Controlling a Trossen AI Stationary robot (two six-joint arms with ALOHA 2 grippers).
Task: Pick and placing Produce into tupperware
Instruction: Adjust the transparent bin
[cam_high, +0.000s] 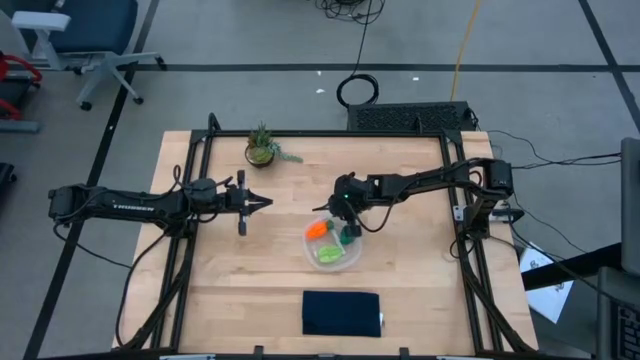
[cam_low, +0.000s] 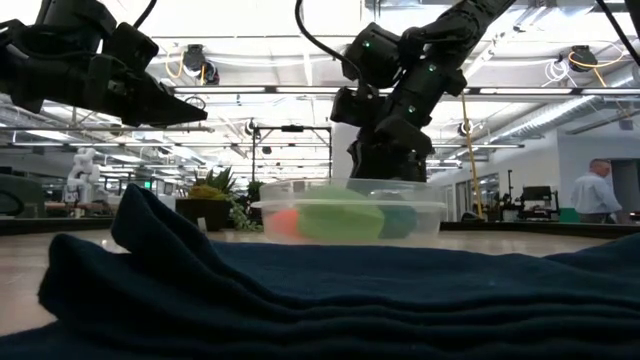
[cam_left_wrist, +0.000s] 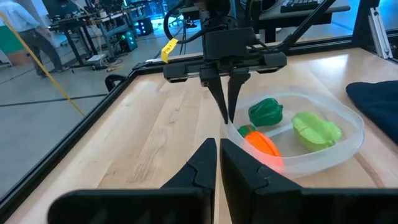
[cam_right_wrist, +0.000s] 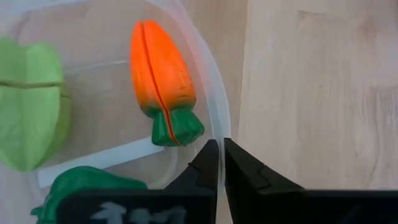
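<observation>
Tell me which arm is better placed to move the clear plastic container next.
Probably right: the right gripper hangs shut directly over the clear plastic container's rim, with all three toy foods inside. The left gripper, also shut, hovers farther away over bare wood.

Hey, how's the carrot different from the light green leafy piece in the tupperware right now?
The carrot is orange with a green tip, long and tapered; the leafy piece is pale green all over, broad and flatter. The carrot lies next to the tupperware rim near the right gripper; the leafy piece sits on the side away from that gripper. Both lie loose inside the tupperware, held by neither gripper.
</observation>
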